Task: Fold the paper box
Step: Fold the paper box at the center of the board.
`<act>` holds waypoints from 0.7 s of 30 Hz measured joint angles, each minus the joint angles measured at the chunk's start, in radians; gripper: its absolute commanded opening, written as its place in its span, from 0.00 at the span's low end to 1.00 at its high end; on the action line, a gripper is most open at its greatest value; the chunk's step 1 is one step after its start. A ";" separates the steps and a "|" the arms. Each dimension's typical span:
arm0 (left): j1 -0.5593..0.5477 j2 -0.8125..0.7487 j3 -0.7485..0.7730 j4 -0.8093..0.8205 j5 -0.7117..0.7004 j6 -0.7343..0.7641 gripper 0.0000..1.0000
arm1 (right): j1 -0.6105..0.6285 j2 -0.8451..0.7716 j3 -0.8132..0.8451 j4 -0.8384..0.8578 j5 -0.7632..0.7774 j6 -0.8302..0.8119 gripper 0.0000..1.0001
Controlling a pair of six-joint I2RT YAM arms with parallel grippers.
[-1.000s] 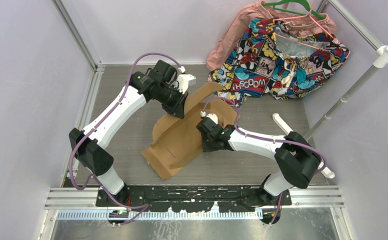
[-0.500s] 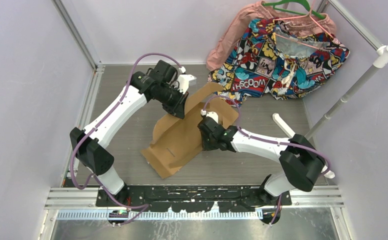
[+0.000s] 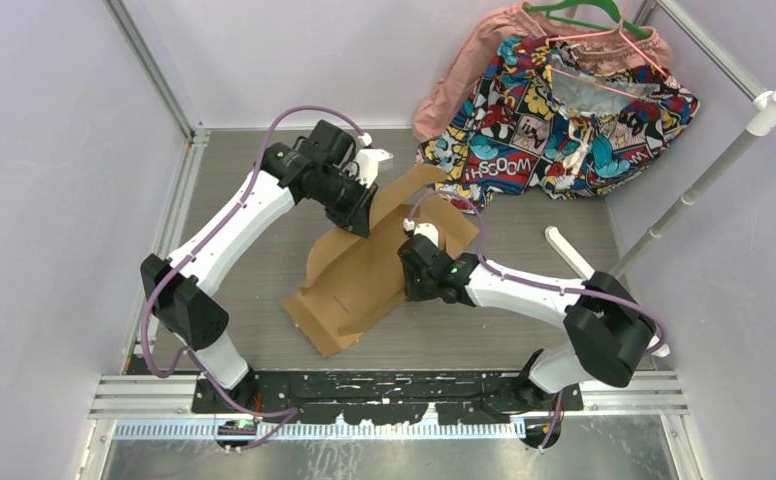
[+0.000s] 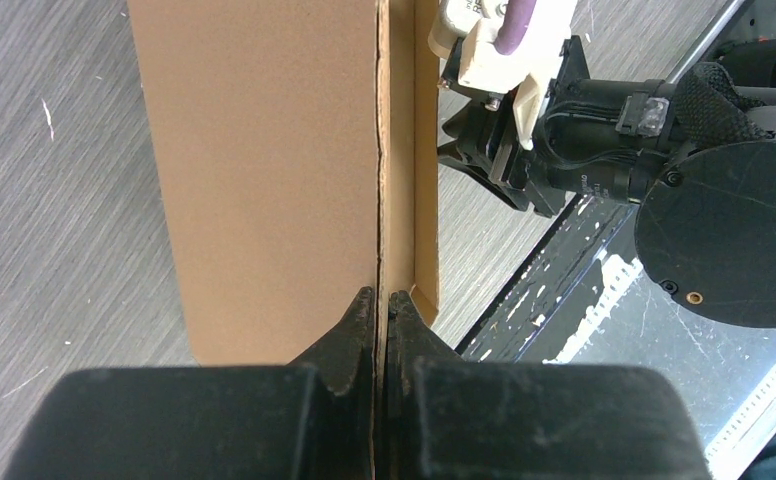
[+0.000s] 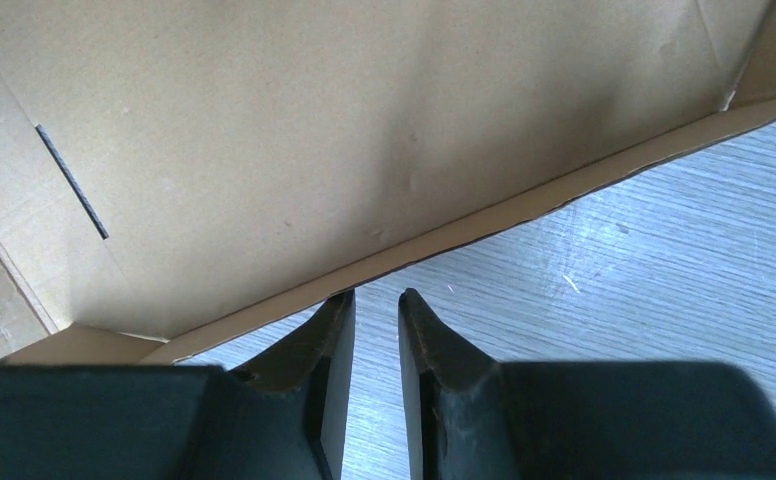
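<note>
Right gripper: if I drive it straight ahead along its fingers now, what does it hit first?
The paper box. The right gripper, slightly parted and empty, points at the cardboard's near edge just ahead of it. Depth is unclear, so it might instead slip under that edge along the table.

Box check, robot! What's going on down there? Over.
Left gripper shut on a raised flap of the box. Right gripper slightly open at box edge, gripping nothing. Box part-folded. Clothes at back, not in the way.

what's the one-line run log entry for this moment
task: fold paper box | left gripper: shut on raised flap edge | right gripper: slightly open, empty, poised at box edge | box: partly folded
</note>
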 measured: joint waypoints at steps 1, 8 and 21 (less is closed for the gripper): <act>0.000 0.000 0.000 0.000 0.000 0.000 0.02 | 0.000 -0.001 -0.002 0.000 0.000 0.000 0.29; 0.000 0.002 0.000 0.001 0.002 0.000 0.02 | 0.000 -0.020 -0.006 0.007 0.000 -0.002 0.31; -0.001 0.006 0.000 0.002 0.002 0.000 0.02 | 0.001 -0.044 -0.010 0.026 0.000 -0.006 0.32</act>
